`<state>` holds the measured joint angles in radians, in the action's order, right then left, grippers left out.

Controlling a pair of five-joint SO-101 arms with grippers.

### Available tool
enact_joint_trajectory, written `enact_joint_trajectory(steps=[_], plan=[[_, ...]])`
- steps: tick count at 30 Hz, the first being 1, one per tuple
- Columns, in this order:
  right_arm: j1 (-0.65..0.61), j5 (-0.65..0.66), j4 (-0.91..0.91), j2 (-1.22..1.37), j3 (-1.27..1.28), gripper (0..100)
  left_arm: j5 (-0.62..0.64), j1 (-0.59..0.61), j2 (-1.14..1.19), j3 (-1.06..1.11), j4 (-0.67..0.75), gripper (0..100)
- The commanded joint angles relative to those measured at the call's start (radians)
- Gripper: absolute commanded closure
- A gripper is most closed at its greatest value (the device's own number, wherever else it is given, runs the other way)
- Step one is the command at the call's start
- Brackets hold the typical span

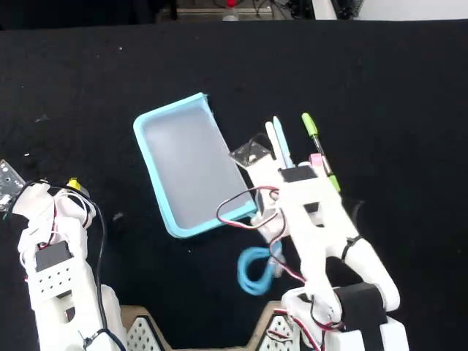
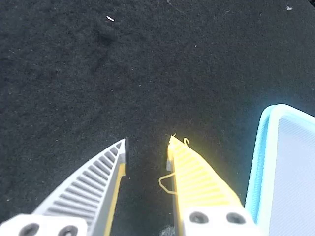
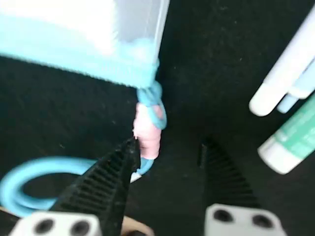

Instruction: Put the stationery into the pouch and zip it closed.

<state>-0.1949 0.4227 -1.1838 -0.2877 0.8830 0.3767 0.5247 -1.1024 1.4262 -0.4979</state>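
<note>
The pouch (image 1: 189,164) is translucent grey with a light-blue rim and lies flat mid-table. My right arm (image 1: 307,212) stands over its near right corner. In the right wrist view my right gripper (image 3: 170,144) is open, and the pink zipper pull (image 3: 147,132) on its blue cord hangs from the pouch corner (image 3: 142,73), just beside one black finger (image 3: 118,172). White and pale-blue pens (image 1: 278,142) and a green pen (image 1: 316,142) lie right of the pouch. My left gripper (image 2: 147,142) is open and empty over bare cloth, left of the pouch edge (image 2: 266,167).
A blue wrist loop (image 1: 252,270) trails from the pouch toward the arm bases. The small clear-grey item (image 1: 250,153) between the pouch and the pens is the camera board on my right arm. Black cloth (image 1: 380,88) covers the whole table, with open room at the far side and at the left.
</note>
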Motion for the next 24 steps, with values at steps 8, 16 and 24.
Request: enact_joint_trajectory(steps=[8,16,24], plan=[[-0.038,0.207,0.005,-0.002,0.045,80.4,0.005,-0.007,-0.011,-0.065,0.02,86],[-0.078,0.057,-0.026,-0.002,-0.013,80.4,0.005,-0.007,-0.011,-0.062,0.02,86],[-0.101,-0.028,0.074,0.005,0.071,80.5,0.005,-0.007,-0.011,-0.062,0.02,86]])
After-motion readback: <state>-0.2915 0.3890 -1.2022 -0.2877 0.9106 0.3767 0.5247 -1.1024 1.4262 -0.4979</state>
